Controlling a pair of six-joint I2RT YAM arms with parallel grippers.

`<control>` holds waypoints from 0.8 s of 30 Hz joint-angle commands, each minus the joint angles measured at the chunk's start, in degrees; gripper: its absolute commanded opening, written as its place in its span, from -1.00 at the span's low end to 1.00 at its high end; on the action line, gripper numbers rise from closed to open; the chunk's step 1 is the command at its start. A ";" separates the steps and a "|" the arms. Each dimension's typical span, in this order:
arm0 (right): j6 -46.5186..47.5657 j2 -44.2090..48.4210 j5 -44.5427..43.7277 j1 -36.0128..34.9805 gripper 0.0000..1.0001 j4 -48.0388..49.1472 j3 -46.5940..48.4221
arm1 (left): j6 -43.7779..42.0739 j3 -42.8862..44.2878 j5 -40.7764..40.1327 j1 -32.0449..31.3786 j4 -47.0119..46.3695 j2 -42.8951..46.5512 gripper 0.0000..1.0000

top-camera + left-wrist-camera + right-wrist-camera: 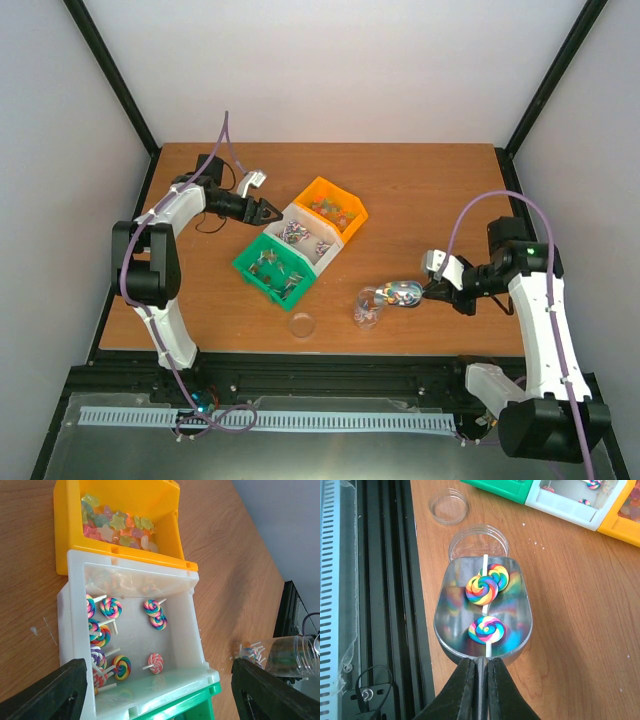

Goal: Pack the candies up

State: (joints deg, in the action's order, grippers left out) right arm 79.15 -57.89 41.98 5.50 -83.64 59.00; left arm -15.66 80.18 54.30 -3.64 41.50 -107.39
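Note:
The candies are small rainbow swirl lollipops. Three of them [481, 588] lie in a silver metal scoop [450, 625], and my right gripper [480, 662] is shut on the scoop's handle. The scoop's tip is over the mouth of a small clear jar [479, 540], which holds a few candies [367, 312]. More lollipops [111, 607] lie in the white bin [180, 645]. My left gripper [160, 690] hangs open at the white bin's left end with nothing between its fingers [50, 692]. From above, the scoop [403, 293] and right gripper [432, 292] are right of the jar.
Three bins sit in a diagonal row: orange [330, 190] with star-shaped sweets [117, 522], white [300, 212], green [250, 268]. The jar's clear lid [301, 325] lies near the table's front edge. Black rails [385, 580] run along that edge.

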 commanded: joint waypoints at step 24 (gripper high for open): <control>-13.35 -1.23 -12.29 -15.53 -0.94 3.26 7.62 | 0.53 0.94 2.01 0.15 -1.63 0.26 0.60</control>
State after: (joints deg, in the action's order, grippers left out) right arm 67.35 -58.76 31.03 -8.86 -80.27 64.51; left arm -15.66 80.18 54.68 -3.64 41.08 -107.42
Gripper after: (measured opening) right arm 0.064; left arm 0.801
